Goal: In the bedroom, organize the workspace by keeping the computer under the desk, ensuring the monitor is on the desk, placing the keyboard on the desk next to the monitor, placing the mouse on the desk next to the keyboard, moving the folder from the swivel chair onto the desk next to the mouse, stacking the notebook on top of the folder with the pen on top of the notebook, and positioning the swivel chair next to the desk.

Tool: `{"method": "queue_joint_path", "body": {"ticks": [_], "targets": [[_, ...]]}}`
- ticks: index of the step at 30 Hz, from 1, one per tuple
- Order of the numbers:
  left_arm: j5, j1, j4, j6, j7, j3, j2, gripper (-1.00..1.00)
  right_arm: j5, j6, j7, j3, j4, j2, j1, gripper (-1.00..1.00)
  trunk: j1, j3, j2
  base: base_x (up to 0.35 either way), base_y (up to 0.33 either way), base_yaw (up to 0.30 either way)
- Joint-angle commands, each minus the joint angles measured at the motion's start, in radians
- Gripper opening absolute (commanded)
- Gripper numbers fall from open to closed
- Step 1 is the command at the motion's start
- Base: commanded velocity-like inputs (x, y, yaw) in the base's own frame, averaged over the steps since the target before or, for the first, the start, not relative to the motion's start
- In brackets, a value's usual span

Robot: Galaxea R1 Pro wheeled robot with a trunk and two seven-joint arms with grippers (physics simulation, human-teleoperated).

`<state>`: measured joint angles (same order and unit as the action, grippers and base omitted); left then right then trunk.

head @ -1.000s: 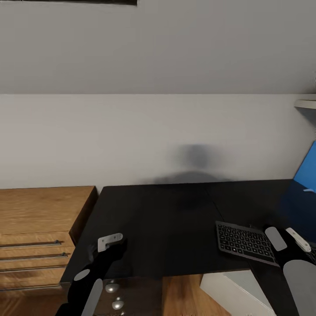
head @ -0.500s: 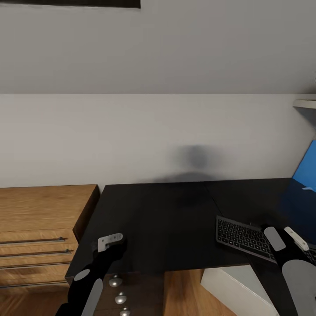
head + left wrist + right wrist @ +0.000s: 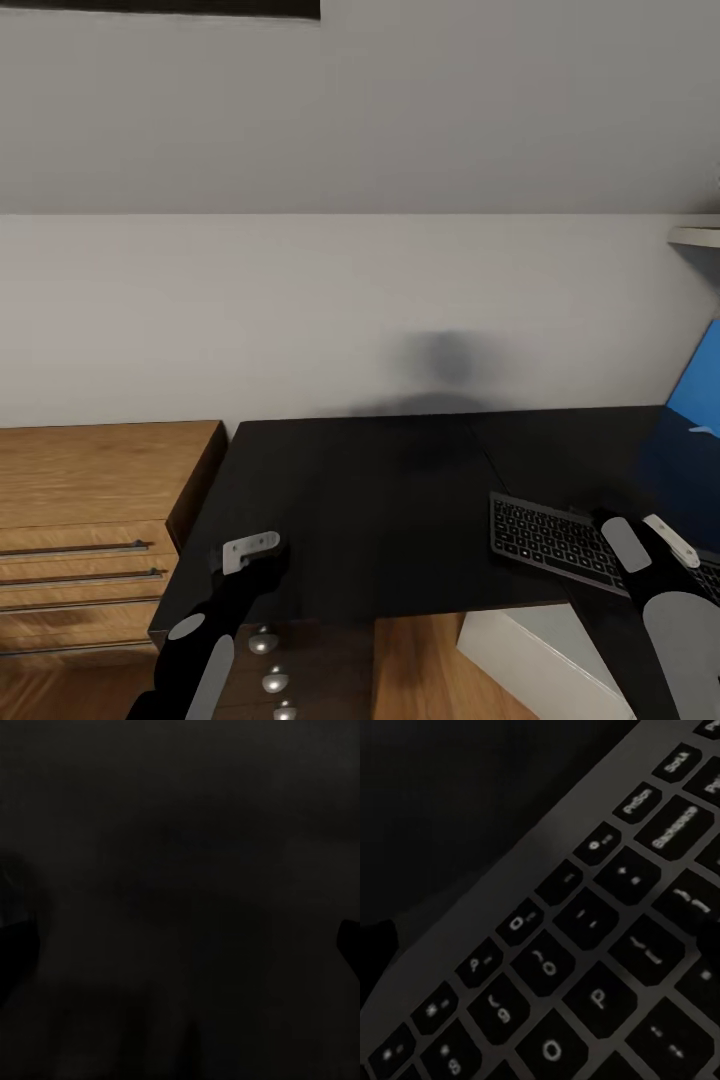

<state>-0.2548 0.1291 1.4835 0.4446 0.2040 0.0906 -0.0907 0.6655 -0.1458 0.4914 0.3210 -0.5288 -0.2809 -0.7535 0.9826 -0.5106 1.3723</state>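
My head camera looks forward and down from above the surface, facing the pale wall behind it, far enough back to take in the wooden drawer unit at my left and the keyboard at my right. My right wrist camera sits very close over that same keyboard, keys slanting across the picture. My left wrist camera faces the black surface at close range, dark and featureless.
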Motion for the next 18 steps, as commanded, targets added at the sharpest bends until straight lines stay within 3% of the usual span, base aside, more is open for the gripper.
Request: {"method": "queue_joint_path", "body": {"ticks": [1,18], "targets": [[-0.011,0.001,0.001,0.004,0.009,0.001,0.000,1.00,0.016,-0.004,0.004,0.001,0.070,0.000,0.000,1.00,0.000,-0.001,0.000,0.000,0.000,0.000],[-0.011,0.000,0.000,0.003,0.009,0.001,0.000,1.00,0.017,-0.008,0.004,0.002,0.071,0.000,0.000,1.00,0.000,-0.001,0.000,-0.005,0.007,0.000]]}}
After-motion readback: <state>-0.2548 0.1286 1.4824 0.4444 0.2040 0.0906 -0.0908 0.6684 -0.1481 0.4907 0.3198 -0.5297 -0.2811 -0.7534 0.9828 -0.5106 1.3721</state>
